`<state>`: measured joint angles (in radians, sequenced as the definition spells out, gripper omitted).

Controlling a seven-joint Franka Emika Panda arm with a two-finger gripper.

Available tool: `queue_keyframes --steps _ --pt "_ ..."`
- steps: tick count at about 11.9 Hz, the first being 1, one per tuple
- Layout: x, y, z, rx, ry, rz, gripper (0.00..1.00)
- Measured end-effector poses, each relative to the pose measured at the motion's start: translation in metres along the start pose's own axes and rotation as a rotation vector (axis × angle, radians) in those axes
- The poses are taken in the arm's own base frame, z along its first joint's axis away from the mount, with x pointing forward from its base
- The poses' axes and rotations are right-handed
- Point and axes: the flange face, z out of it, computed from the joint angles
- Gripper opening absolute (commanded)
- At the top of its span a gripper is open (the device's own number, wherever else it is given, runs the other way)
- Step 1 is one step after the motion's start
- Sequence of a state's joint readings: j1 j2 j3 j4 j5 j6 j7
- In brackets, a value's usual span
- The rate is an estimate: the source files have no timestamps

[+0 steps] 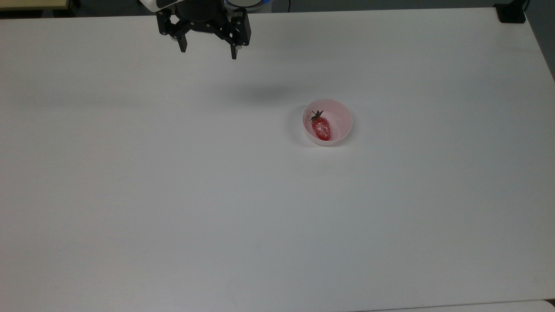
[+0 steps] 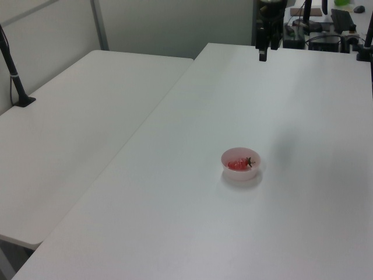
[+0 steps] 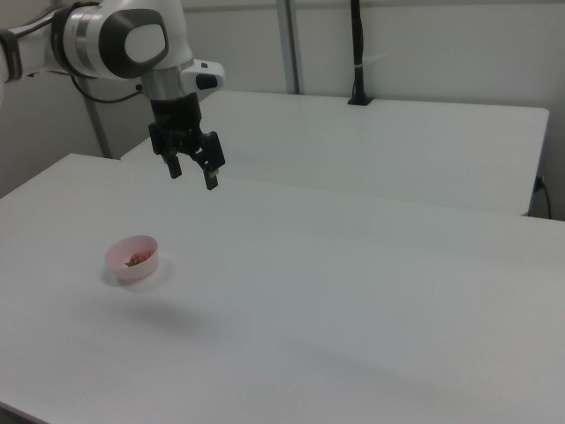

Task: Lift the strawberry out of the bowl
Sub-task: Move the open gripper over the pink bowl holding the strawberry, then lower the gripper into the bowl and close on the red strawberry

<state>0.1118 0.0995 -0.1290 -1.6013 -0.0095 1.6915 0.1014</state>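
A big white table is filling the room's middle. In the left view a second white table is sitting just beside it, and a desk with computer things is standing at the far end.

The pink bowl is sitting on the table. The red strawberry is lying inside it, its dark stem pointing to the top view's top.

The gripper is hanging in the air, well apart from the bowl, with its fingers spread and holding nothing. The right view is showing the white arm above it.
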Motion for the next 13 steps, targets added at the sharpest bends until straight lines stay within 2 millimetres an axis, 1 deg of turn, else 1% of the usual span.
queue_keyframes --steps 2,4,5,6,7,8,10,11,12,13 --pt "0.001 -0.001 0.002 0.0 -0.003 -0.002 1.0" --pt "0.004 -0.006 0.01 -0.003 -0.016 -0.01 1.0" --pt "0.005 -0.015 0.013 -0.004 -0.02 -0.024 1.0" --pt "0.005 -0.027 0.017 -0.006 -0.027 -0.045 1.0" --pt "0.005 -0.045 0.024 -0.008 -0.038 -0.075 1.0" --pt "0.004 -0.069 0.034 -0.014 -0.054 -0.128 1.0" --pt "0.003 -0.139 0.064 -0.022 -0.053 -0.28 1.0" --pt "-0.001 -0.176 0.084 -0.03 -0.06 -0.346 1.0" --pt "-0.005 -0.201 0.104 -0.039 -0.082 -0.397 1.0" --pt "-0.009 -0.221 0.127 -0.051 -0.115 -0.458 0.96"
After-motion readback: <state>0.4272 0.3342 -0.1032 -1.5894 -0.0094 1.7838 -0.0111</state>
